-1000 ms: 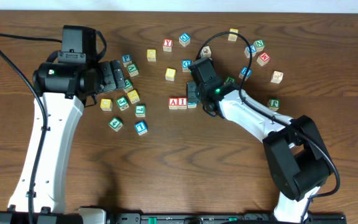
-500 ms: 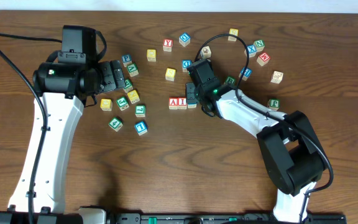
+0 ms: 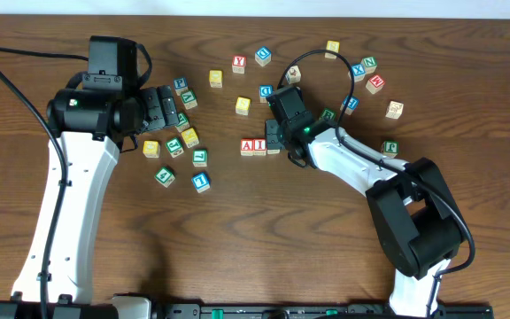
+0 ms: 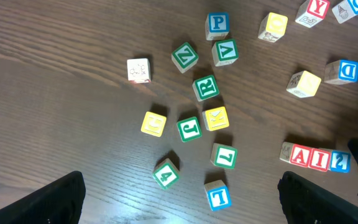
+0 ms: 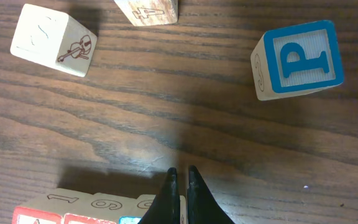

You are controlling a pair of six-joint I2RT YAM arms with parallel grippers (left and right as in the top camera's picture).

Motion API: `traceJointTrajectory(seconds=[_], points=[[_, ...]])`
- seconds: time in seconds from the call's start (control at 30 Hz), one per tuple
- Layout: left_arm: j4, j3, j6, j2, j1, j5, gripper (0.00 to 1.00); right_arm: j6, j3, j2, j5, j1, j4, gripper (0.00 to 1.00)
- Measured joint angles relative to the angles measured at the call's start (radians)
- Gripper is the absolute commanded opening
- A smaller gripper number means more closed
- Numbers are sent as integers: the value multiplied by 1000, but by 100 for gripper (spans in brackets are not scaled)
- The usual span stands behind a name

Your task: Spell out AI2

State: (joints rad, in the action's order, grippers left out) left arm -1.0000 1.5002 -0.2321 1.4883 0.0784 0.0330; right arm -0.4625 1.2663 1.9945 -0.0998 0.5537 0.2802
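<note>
**Row of three stands at the tips of my shut claw**

Closest to me, at the bottom middle of my right wrist picture, my right claw (image 5: pixel 180 183) is fully shut, the two tips pressed together, and it holds nothing. The tips are at the right end of the row, just at the 2 cube (image 4: pixel 339 161). I cannot tell whether they touch it.

In the left wrist picture the row lies at the lower right: A cube (image 4: pixel 301 155), I cube (image 4: pixel 319 157), then the 2 cube, side by side and touching on the worktop (image 3: pixel 237 230). I judge the word is spelled, or needs only a small straightening.

These cubes look like light, stiff wood with smooth faces, so I expect they slide easily and do not break. There is no room for a finger between them. To move one I would take it by the two free faces, or push it low on one side with shut tips so it does not tip.

Farther up, a blue-framed cube (image 5: pixel 298 59) stands well apart.

My left claw (image 4: pixel 179 198) hangs wide open and empty over the loose green and yellow cubes, such as the green L cube (image 4: pixel 224 155).
</note>
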Motion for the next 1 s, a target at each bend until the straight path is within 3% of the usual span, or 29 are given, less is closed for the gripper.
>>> traceJointTrajectory(seconds=[1.0], points=[[0,0,0,0,0,0,98,5,0,0,29,0,2,4]])
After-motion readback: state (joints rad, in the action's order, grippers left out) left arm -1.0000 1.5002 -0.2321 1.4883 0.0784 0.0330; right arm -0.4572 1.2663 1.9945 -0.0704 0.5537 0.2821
